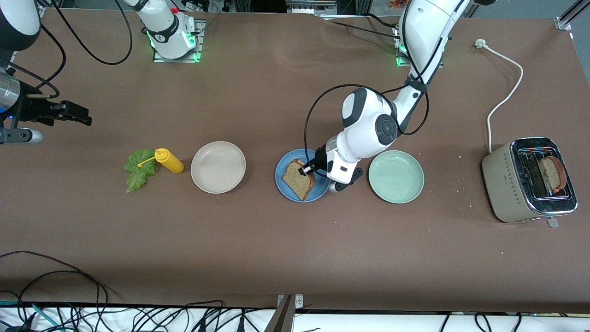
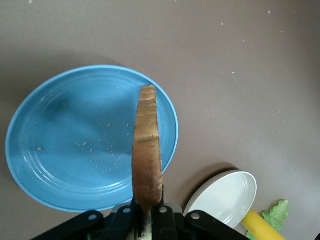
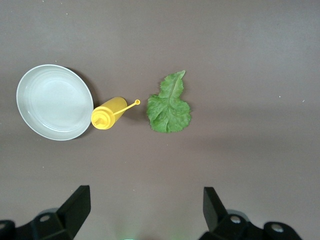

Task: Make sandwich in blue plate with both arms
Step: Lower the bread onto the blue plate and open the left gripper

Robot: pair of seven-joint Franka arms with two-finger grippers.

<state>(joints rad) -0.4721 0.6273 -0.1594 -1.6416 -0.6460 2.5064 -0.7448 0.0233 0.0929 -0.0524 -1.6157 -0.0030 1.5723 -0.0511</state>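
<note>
Holding a bread slice (image 2: pixel 147 150) on edge over the blue plate (image 1: pixel 285 184), the left gripper (image 1: pixel 306 169) is clamped on its crust.

Toward the right arm's end of the table, the right gripper (image 3: pixel 145 210) waits with fingers spread wide and nothing in them, above the lettuce leaf (image 3: pixel 170 105), yellow bottle (image 3: pixel 109 113) and beige plate (image 3: pixel 52 102); a second slice (image 1: pixel 553 174) sits in the toaster (image 1: pixel 507 184).

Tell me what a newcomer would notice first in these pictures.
First, the left pincer shut on a slice of bread, holding it over the blue plate between the beige plate and the green plate. Next, the toaster at the left arm's end of the table, with another slice in its slot. The right pincer waits open above the lettuce leaf and yellow bottle.
</note>
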